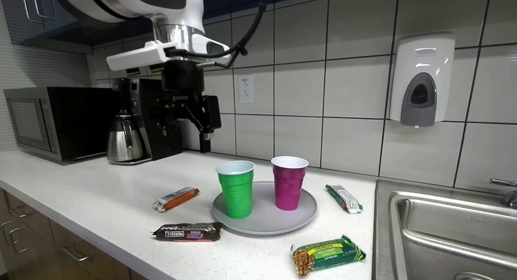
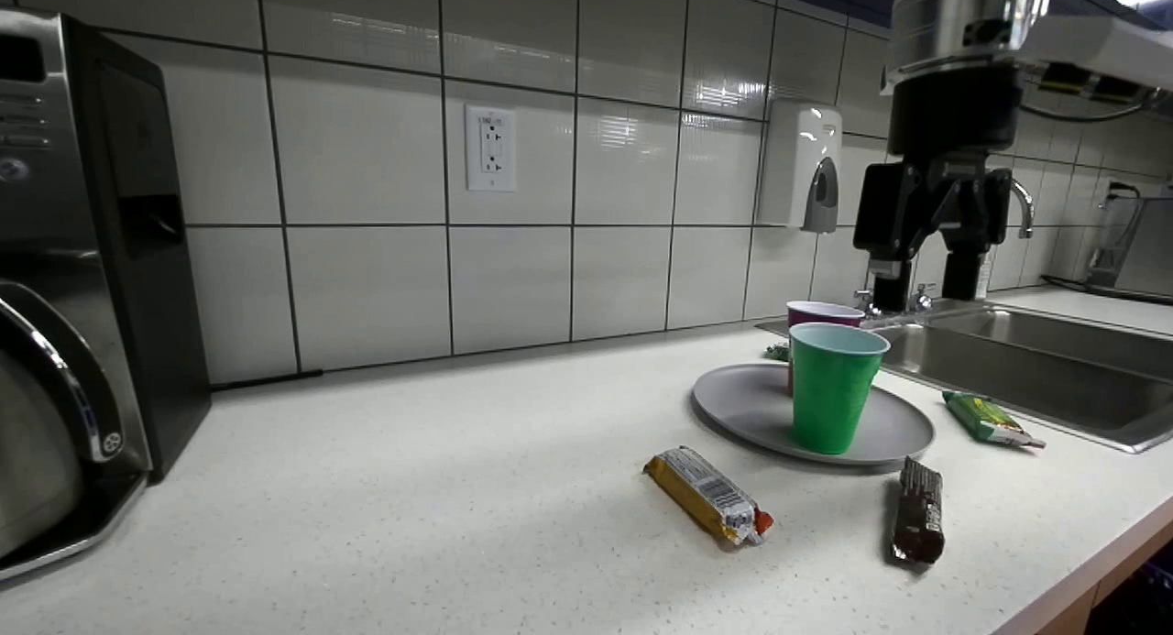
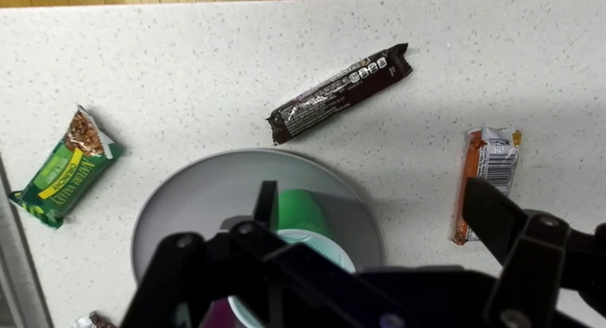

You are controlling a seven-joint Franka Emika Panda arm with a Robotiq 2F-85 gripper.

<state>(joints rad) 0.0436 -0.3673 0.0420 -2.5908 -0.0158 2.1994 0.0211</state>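
Note:
My gripper (image 1: pixel 190 142) is open and empty, pointing down above the counter. It also shows in an exterior view (image 2: pixel 927 285). In the wrist view the fingers (image 3: pixel 373 198) stand wide apart, one over the green cup (image 3: pixel 300 209), the other over the orange-wrapped bar (image 3: pixel 492 172); both things lie lower down, untouched. The green cup (image 1: pixel 237 193) and a magenta cup (image 1: pixel 289 187) stand upright on a grey plate (image 1: pixel 262 228). The fingers hide part of both cups in the wrist view. A dark brown bar (image 1: pixel 188 232) lies by the plate.
A green granola bar (image 1: pixel 329 253) and another green-ended bar (image 1: pixel 344 198) lie between plate and steel sink (image 1: pixel 456 247). A coffee maker with steel pot (image 1: pixel 124 140) and a microwave (image 1: pixel 60 122) stand at the far end. A tiled wall with soap dispenser (image 1: pixel 422 78) runs behind.

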